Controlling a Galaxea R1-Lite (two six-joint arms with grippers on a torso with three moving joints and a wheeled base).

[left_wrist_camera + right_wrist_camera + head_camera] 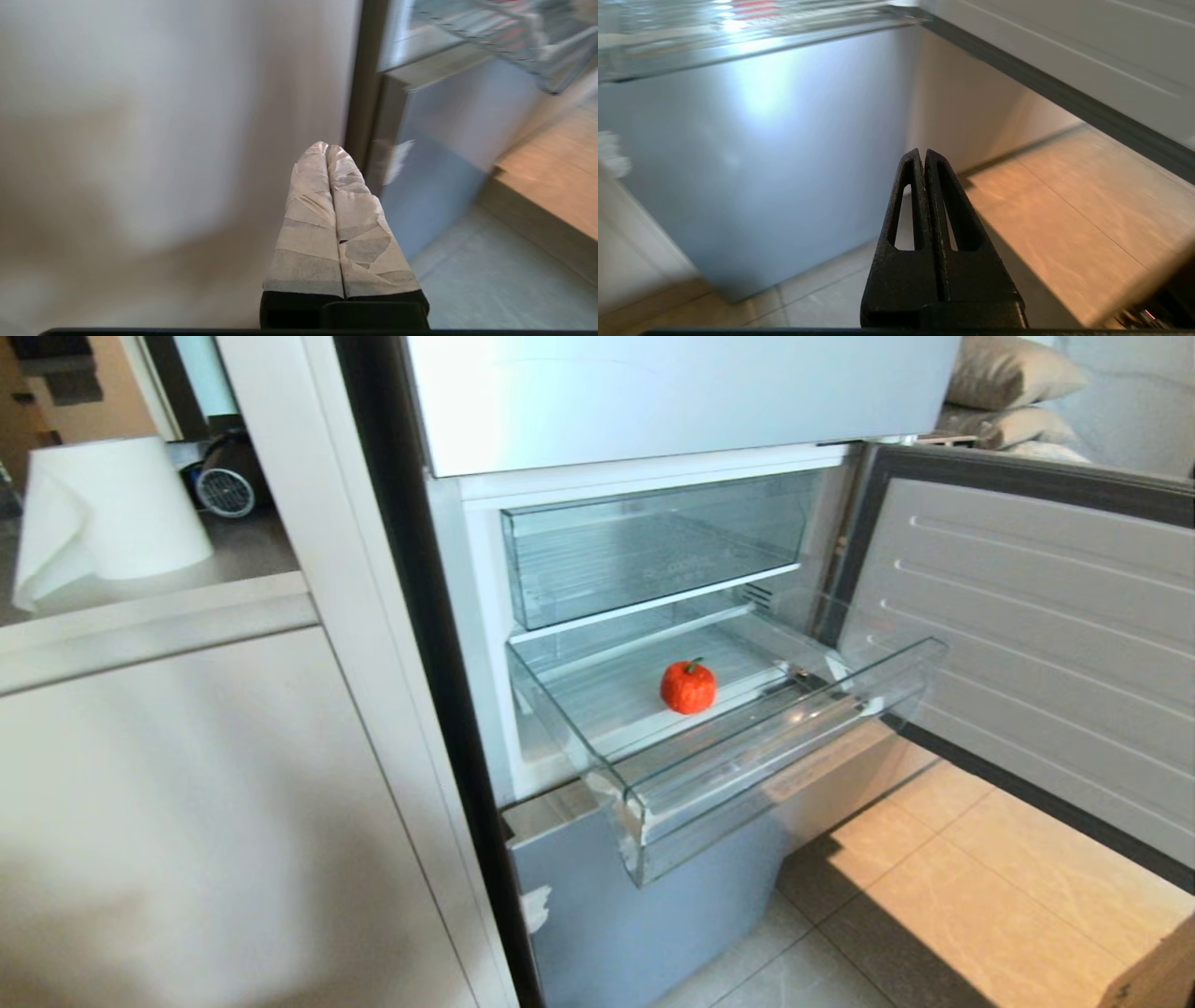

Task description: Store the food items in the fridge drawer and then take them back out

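Note:
A red-orange bumpy fruit with a dark green stem, the food item (688,686), rests on the ribbed floor of the fridge drawer (775,751). That clear drawer is pulled out, its stepped front lip toward me. Neither arm shows in the head view. My left gripper (327,147), wrapped in pale tape, is shut and empty, low beside the cabinet side and the fridge's grey lower front. My right gripper (922,153), black with slotted fingers, is shut and empty, low over the floor tiles beneath the drawer.
A second clear drawer (653,546) with a plain front sits pushed in above. The fridge door (1036,635) stands open at the right. A pale cabinet (187,803) flanks the left, with a paper towel roll (112,509) on its counter.

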